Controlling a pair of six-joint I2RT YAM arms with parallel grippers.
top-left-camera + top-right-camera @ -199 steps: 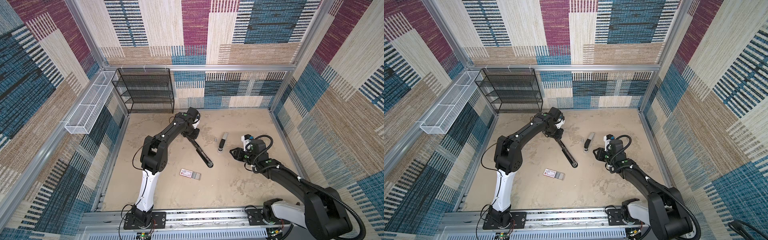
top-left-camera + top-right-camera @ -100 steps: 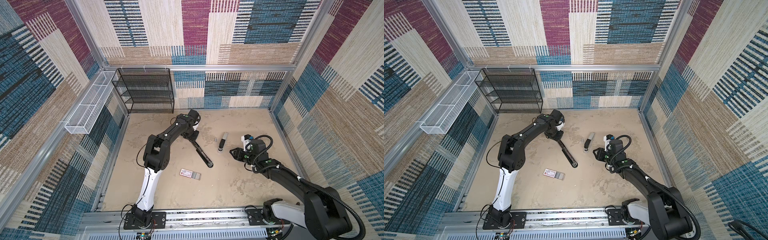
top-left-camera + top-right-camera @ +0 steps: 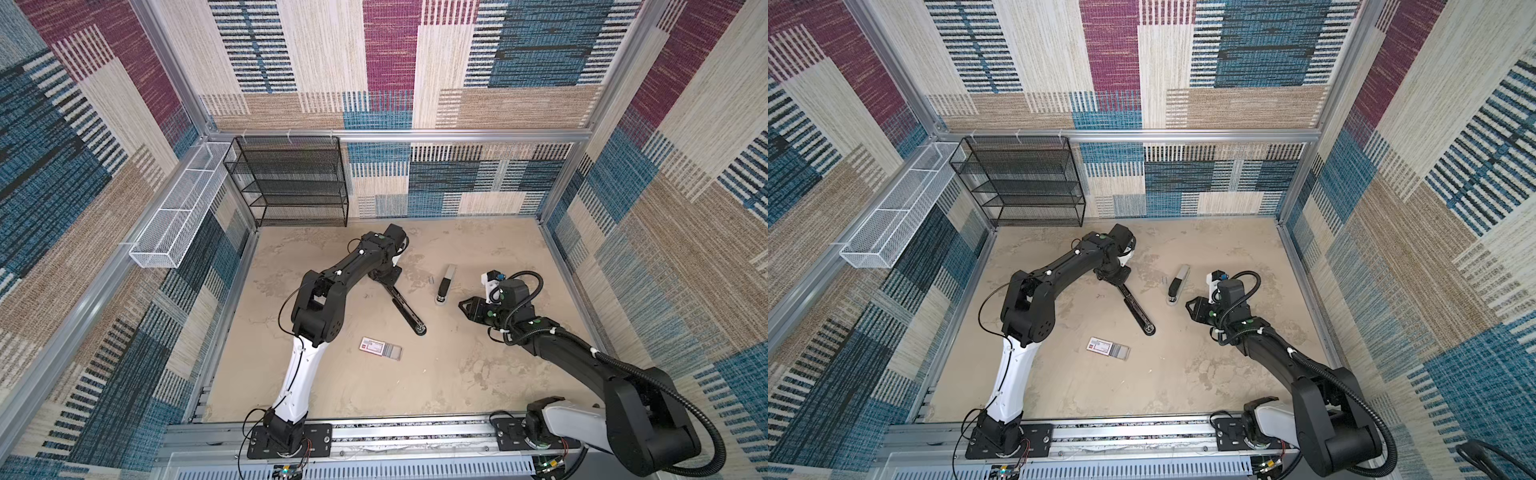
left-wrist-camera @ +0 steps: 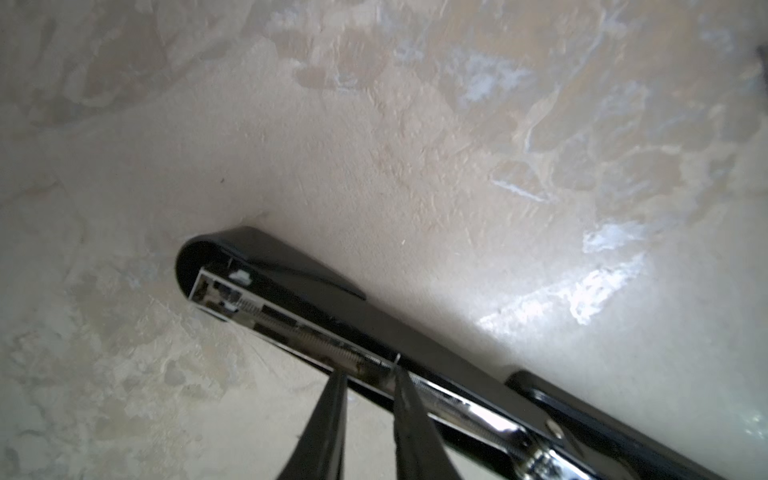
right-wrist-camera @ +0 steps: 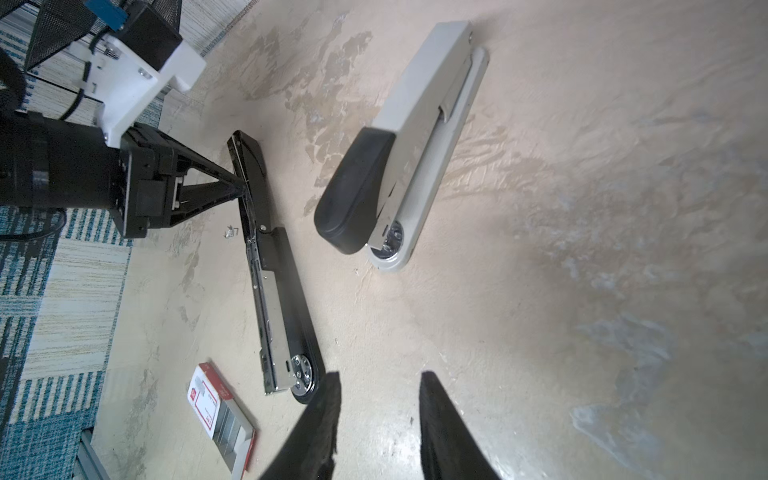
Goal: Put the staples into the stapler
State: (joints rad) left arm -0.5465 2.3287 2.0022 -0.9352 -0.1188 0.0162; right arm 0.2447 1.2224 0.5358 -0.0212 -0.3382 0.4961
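Black stapler (image 3: 404, 307) open flat; left fingers (image 4: 329, 415) at magazine (staples (image 3: 392, 352) apart).

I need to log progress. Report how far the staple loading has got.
Done: the black stapler lies opened flat, magazine exposed. In hand: the left gripper has its tips at that magazine; whether it grips anything is unclear. Left: the staples sit in their open box on the table, none visibly loaded. The right gripper hovers open and empty.
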